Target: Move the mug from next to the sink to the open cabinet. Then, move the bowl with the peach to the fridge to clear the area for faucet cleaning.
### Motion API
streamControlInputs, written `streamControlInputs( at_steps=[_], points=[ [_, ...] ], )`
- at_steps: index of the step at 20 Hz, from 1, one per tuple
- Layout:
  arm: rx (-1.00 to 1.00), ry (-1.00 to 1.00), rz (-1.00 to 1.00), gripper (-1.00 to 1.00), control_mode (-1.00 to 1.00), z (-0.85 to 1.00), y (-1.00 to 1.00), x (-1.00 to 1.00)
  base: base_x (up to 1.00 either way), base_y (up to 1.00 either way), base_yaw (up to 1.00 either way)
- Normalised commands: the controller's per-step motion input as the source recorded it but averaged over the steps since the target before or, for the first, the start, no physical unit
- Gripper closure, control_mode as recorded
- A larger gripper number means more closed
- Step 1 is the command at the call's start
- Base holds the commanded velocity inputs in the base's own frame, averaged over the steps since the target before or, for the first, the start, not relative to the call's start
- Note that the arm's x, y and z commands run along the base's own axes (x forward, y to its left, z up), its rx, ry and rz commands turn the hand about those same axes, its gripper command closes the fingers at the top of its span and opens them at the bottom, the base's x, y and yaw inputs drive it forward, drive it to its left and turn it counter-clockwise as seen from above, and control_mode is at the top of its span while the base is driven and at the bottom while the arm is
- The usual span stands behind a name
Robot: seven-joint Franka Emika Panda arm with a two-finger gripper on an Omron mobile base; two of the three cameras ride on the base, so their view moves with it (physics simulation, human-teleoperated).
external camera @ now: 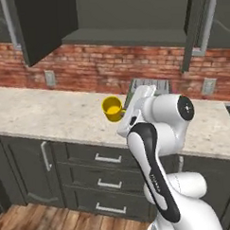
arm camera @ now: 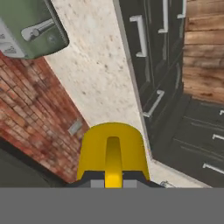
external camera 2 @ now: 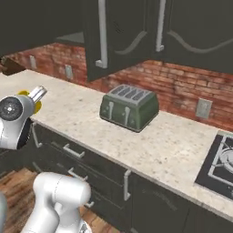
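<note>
I've got the mug (external camera: pixel 112 108) pinched tight in my gripper (external camera: pixel 122 112) — it hangs in mid-air at the centre of the left base view, above the pale speckled counter (external camera: pixel 50 115), its open mouth turned toward the camera. In the hand view the mug (arm camera: pixel 113 153) sits bottom centre, yellow body and handle strip facing me, right at my fingertips, with the counter's front edge and dark drawers running off to the upper right. The cabinet (external camera: pixel 122 22) stands open across the top of the left base view, its grey shelf (external camera: pixel 127 36) bare above the brick wall — the mug is well below it. The green toaster (external camera 2: pixel 129 108) sits on the counter at the centre of the right base view, a sliver of yellow showing at far left behind my arm.
</note>
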Motion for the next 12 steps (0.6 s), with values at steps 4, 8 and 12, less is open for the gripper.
streamControlInputs(
  at_steps=[4,8,12],
  points=[
    [0.00,0.00,0.00,1.00,1.00,0.00,0.00,0.00,0.35,0.44,-0.76],
    [0.00,0.00,0.00,1.00,1.00,0.00,0.00,0.00,0.61,1.00,-0.57],
    [0.00,0.00,0.00,1.00,1.00,0.00,0.00,0.00,0.57,0.90,-0.70]
  ],
)
